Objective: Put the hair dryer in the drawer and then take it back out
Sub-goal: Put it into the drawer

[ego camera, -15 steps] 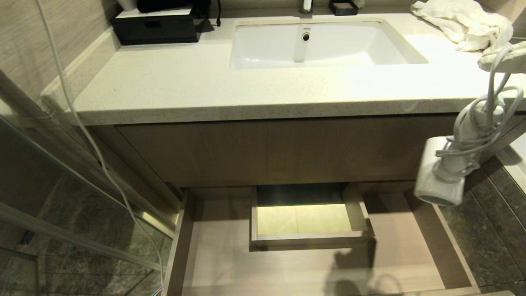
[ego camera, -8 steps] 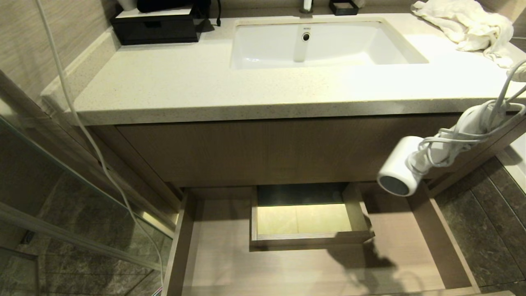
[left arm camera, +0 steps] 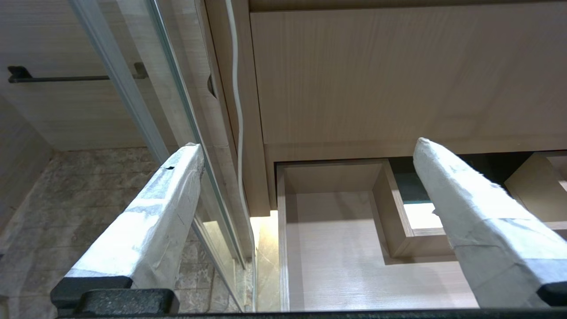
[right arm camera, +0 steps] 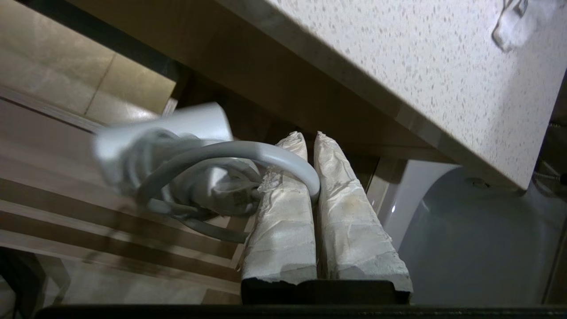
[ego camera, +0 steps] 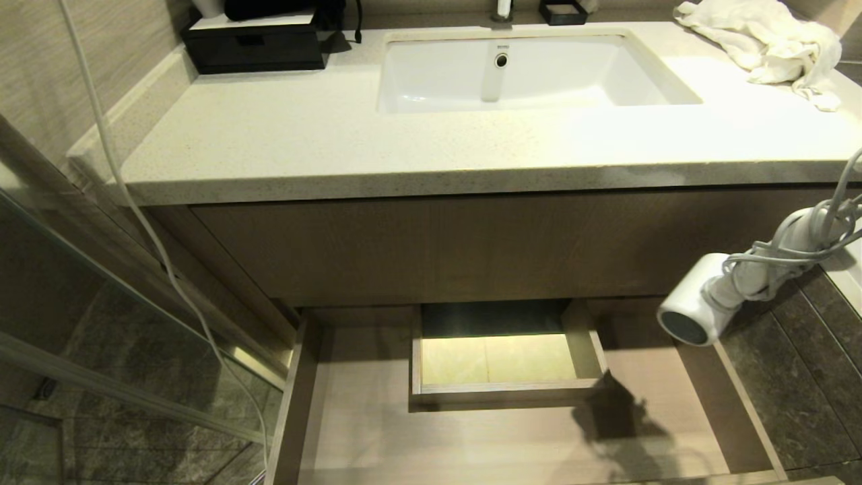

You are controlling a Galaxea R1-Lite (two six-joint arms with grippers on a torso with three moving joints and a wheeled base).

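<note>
Around the one sink (ego camera: 539, 71): one black box (ego camera: 254, 44) at its left, one white towel (ego camera: 761, 37) at its right, one hair dryer (ego camera: 700, 306) and one drawer (ego camera: 350, 417) below.

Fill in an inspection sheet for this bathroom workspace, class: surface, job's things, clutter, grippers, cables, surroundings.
Surface: speckled countertop with inset white sink.
Job's things: hair dryer hangs in the air over the right end of the open drawer; the drawer holds nothing seen.
Clutter: black box back left; white towel back right.
Grippers: right gripper shut on a loop of the dryer's cord; left gripper open, empty, off the drawer's left end.
Cables: white cord wound round the dryer's handle; another white cable hangs at left.
Surroundings: glass panel, dark tiled floor.
</note>
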